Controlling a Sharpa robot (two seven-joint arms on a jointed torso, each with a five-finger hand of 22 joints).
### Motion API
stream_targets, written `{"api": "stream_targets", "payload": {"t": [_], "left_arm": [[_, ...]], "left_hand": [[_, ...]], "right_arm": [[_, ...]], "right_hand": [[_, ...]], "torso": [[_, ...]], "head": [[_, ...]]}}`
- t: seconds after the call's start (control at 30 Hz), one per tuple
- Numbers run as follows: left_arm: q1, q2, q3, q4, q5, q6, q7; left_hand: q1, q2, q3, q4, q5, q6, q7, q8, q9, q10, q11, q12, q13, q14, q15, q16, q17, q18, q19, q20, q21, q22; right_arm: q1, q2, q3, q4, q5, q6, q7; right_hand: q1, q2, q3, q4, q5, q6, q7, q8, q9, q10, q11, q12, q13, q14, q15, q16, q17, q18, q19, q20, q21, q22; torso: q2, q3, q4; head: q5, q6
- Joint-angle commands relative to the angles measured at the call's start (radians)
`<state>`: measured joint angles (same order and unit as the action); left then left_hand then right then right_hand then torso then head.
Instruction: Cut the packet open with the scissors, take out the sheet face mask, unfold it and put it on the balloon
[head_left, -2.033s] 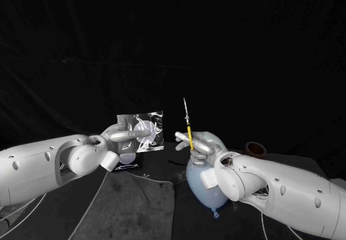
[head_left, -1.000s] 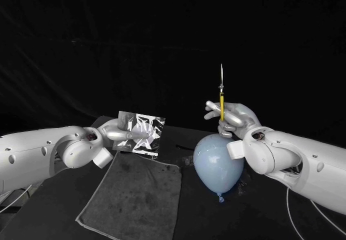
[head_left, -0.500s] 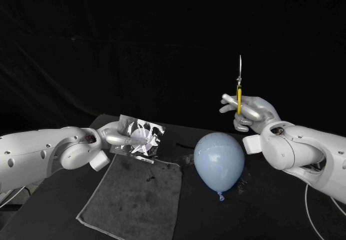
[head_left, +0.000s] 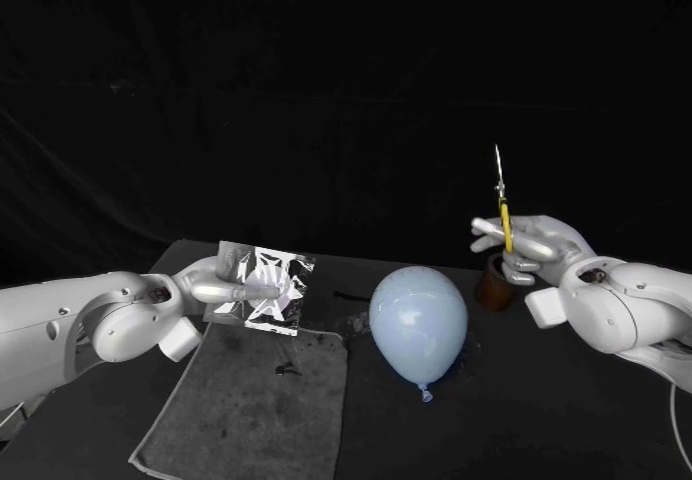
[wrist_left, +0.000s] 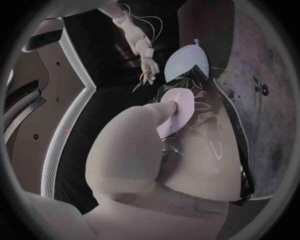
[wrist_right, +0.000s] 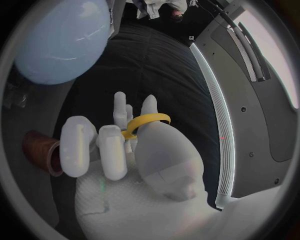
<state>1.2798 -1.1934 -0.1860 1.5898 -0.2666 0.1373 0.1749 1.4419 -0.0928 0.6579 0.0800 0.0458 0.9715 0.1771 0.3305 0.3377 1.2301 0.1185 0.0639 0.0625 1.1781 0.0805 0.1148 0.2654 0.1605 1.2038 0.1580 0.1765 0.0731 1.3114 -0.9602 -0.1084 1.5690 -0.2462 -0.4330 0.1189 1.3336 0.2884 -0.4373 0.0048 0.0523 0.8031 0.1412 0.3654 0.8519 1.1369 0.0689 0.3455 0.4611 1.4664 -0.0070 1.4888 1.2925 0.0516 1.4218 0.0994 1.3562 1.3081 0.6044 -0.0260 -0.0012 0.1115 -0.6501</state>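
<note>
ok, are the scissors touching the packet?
No, the right hand holds the scissors upright, apart from the packet in the left hand, with the balloon between them.

A: Can you read any words, numbers or labels anywhere?
B: No, nothing legible. The packet (head_left: 265, 288) has a few pale marks on its shiny face, but they are too small to make out

Black creased drape (head_left: 289, 110) hung across the whole back; black table (head_left: 548, 430) in front of it, dimly lit; grey mat (head_left: 245, 410) lying flat on its left part
</note>
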Motion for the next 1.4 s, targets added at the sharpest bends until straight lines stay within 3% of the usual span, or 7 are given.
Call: {"api": "stream_targets", "payload": {"t": [0.03, 0.23, 0.43, 0.57, 0.7, 1.03, 1.4], "left_arm": [[0.0, -0.004, -0.009, 0.012, 0.094, 0.022, 0.007], [-0.002, -0.011, -0.027, 0.019, 0.131, 0.02, 0.01], [-0.004, -0.011, -0.031, 0.018, 0.145, 0.019, 0.013], [-0.006, -0.01, -0.032, 0.016, 0.154, 0.019, 0.014], [-0.008, -0.009, -0.033, 0.014, 0.16, 0.018, 0.015], [-0.02, -0.001, -0.033, 0.006, 0.169, -0.012, 0.011], [-0.086, 0.027, -0.033, -0.01, 0.158, -0.096, -0.024]], "left_hand": [[-0.001, 0.011, 0.0, -0.005, 0.003, 0.005, 0.003, 0.003, 0.027, 0.006, 0.001, -0.001, 0.0, 0.002, -0.006, -0.006, 0.001, 0.02, 0.007, -0.003, 0.005, 0.0], [-0.001, 0.011, 0.0, -0.005, 0.003, 0.005, 0.003, 0.003, 0.027, 0.006, 0.001, -0.001, 0.0, 0.002, -0.006, -0.006, 0.001, 0.02, 0.007, -0.003, 0.005, 0.0], [-0.001, 0.011, 0.0, -0.005, 0.003, 0.005, 0.003, 0.003, 0.027, 0.006, 0.001, -0.001, 0.0, 0.002, -0.006, -0.006, 0.001, 0.02, 0.007, -0.003, 0.005, 0.0], [-0.001, 0.011, 0.0, -0.005, 0.003, 0.005, 0.003, 0.003, 0.027, 0.006, 0.001, -0.001, 0.0, 0.002, -0.006, -0.006, 0.001, 0.02, 0.007, -0.003, 0.005, 0.0], [-0.001, 0.011, 0.0, -0.005, 0.003, 0.005, 0.003, 0.003, 0.027, 0.006, 0.001, -0.001, 0.0, 0.002, -0.006, -0.006, 0.001, 0.02, 0.007, -0.003, 0.005, 0.0], [-0.003, 0.012, 0.0, -0.005, 0.003, 0.004, 0.001, 0.004, 0.028, 0.007, 0.0, -0.002, 0.0, 0.003, -0.006, -0.006, 0.002, 0.02, 0.007, -0.004, 0.005, 0.0], [-0.015, 0.009, 0.0, -0.001, 0.003, -0.005, 0.007, 0.0, 0.029, -0.004, 0.005, -0.004, -0.001, -0.005, -0.002, -0.012, 0.002, 0.019, 0.001, -0.001, 0.003, -0.002]], "right_arm": [[0.001, -0.033, -0.015, 0.015, -0.081, 0.076, -0.094], [-0.013, -0.115, -0.049, 0.04, -0.133, 0.085, -0.133], [-0.03, -0.163, -0.066, 0.049, -0.167, 0.079, -0.147], [-0.041, -0.182, -0.072, 0.062, -0.178, 0.077, -0.145], [-0.045, -0.186, -0.073, 0.076, -0.181, 0.063, -0.132], [-0.045, -0.192, -0.074, 0.111, -0.17, 0.013, -0.078], [-0.028, -0.189, -0.07, 0.125, -0.129, -0.007, -0.034]], "right_hand": [[0.011, -0.002, 0.001, -0.006, -0.003, 0.007, 0.0, -0.004, 0.001, 0.009, -0.003, -0.007, -0.002, 0.046, 0.002, 0.006, -0.002, 0.007, 0.001, 0.003, 0.002, 0.137], [0.016, -0.005, -0.005, -0.011, -0.003, 0.01, 0.0, -0.009, 0.002, 0.012, -0.003, -0.012, -0.006, 0.045, 0.002, 0.004, -0.007, 0.008, 0.0, 0.003, 0.0, 0.135], [0.028, -0.007, -0.012, -0.022, -0.002, 0.014, 0.0, -0.017, 0.003, 0.016, -0.003, -0.021, -0.012, 0.044, 0.001, 0.002, -0.01, 0.008, -0.001, 0.003, -0.002, 0.134], [0.031, -0.007, -0.013, -0.024, -0.002, 0.015, 0.0, -0.018, 0.004, 0.017, -0.003, -0.022, -0.013, 0.044, 0.001, 0.001, -0.012, 0.008, -0.001, 0.003, -0.001, 0.135], [0.033, -0.006, -0.015, -0.026, -0.002, 0.016, -0.001, -0.019, 0.004, 0.019, -0.003, -0.024, -0.015, 0.044, 0.001, 0.001, -0.011, 0.008, 0.001, 0.003, 0.0, 0.136], [0.042, 0.001, -0.015, -0.032, -0.002, 0.023, -0.002, -0.024, 0.006, 0.026, -0.005, -0.029, -0.019, 0.045, 0.0, 0.002, -0.008, 0.006, 0.004, 0.002, 0.005, 0.138], [0.047, 0.003, -0.014, -0.035, -0.001, 0.024, -0.003, -0.028, 0.006, 0.027, -0.006, -0.032, -0.022, 0.045, -0.001, 0.001, -0.009, 0.007, 0.004, 0.001, 0.004, 0.138]], "torso": [[-0.001, 0.0023, -0.0014], [0.0, 0.0035, -0.0013], [0.0, 0.0016, -0.0009], [0.001, 0.0031, 0.0005], [0.001, 0.004, 0.0001], [0.0, 0.0035, 0.0021], [-0.003, 0.0039, 0.0053]], "head": [[-0.026, 0.003], [-0.049, 0.001], [-0.087, 0.003], [-0.106, 0.003], [-0.105, 0.004], [-0.085, -0.012], [-0.062, -0.037]]}}
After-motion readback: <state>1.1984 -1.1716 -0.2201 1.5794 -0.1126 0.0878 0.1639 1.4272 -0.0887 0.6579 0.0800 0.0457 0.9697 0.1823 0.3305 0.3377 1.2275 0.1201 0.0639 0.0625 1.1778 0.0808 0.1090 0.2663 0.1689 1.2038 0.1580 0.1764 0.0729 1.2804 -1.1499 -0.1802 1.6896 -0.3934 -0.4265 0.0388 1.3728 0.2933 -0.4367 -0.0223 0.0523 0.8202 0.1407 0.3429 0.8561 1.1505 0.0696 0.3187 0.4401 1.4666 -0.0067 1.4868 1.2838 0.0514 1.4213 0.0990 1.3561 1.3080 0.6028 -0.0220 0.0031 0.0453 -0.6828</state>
